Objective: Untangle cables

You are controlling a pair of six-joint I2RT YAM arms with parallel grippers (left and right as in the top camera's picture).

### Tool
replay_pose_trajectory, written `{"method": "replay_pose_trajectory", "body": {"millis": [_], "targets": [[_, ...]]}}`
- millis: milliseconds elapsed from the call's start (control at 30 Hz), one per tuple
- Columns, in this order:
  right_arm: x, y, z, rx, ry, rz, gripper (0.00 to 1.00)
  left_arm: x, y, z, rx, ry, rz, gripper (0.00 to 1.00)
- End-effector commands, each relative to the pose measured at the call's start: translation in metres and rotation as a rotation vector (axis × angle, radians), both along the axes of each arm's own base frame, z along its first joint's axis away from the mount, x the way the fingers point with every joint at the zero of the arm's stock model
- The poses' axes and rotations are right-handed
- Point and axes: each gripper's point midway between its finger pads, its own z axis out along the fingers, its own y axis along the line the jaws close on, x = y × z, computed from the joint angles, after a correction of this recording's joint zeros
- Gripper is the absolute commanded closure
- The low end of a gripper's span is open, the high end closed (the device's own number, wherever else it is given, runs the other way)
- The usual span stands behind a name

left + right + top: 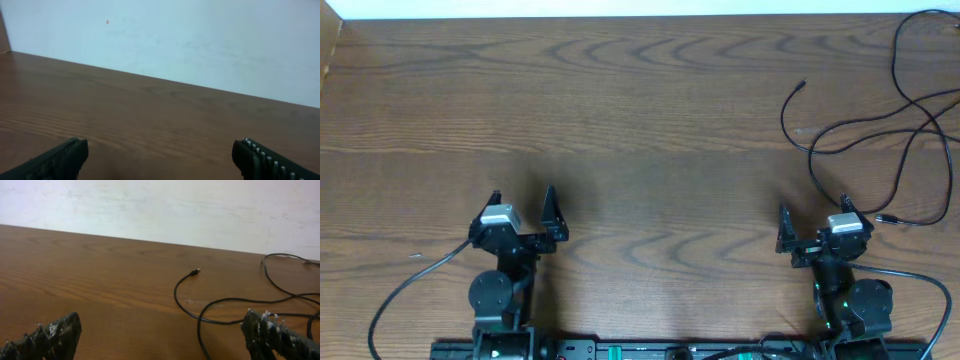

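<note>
Thin black cables (pixel 910 110) lie in crossing loops on the wooden table at the far right. One small plug end (pixel 803 85) points away and to the right, and another plug (pixel 883 216) lies beside the right arm. My right gripper (pixel 813 205) stands open just in front of the tangle, with one strand running up to its right finger. In the right wrist view the open gripper (pixel 161 322) holds nothing, and the plug (pixel 194 272) lies ahead with cable curving toward the right finger (pixel 260 330). My left gripper (pixel 522 195) is open over bare wood, far from the cables, and is likewise empty in its own view (pixel 160 150).
Thicker black arm wiring trails from the left arm base (pixel 410 280) and the right arm base (pixel 920 275). A mounting rail (pixel 650 350) runs along the near edge. A pale wall (pixel 160 205) rises behind the table's far edge.
</note>
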Motion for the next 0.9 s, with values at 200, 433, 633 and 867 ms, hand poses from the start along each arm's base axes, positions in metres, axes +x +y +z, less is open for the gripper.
{"method": "replay_pose_trajectory", "body": {"millis": [200, 433, 633, 867], "targets": [[-0.001, 0.003, -0.001, 0.012, 0.002, 0.012, 0.01, -0.010, 0.007, -0.023, 0.036, 0.040, 0.031, 0.02], [-0.001, 0.003, -0.001, 0.013, 0.003, 0.012, 0.01, -0.014, 0.007, -0.040, 0.035, 0.108, 0.029, 0.02], [-0.001, 0.003, -0.001, 0.012, 0.002, 0.012, 0.01, -0.014, 0.007, -0.041, 0.035, 0.113, 0.029, 0.02], [-0.001, 0.003, -0.001, 0.013, 0.003, 0.012, 0.01, -0.014, 0.007, -0.041, 0.035, 0.113, 0.029, 0.02]]}}
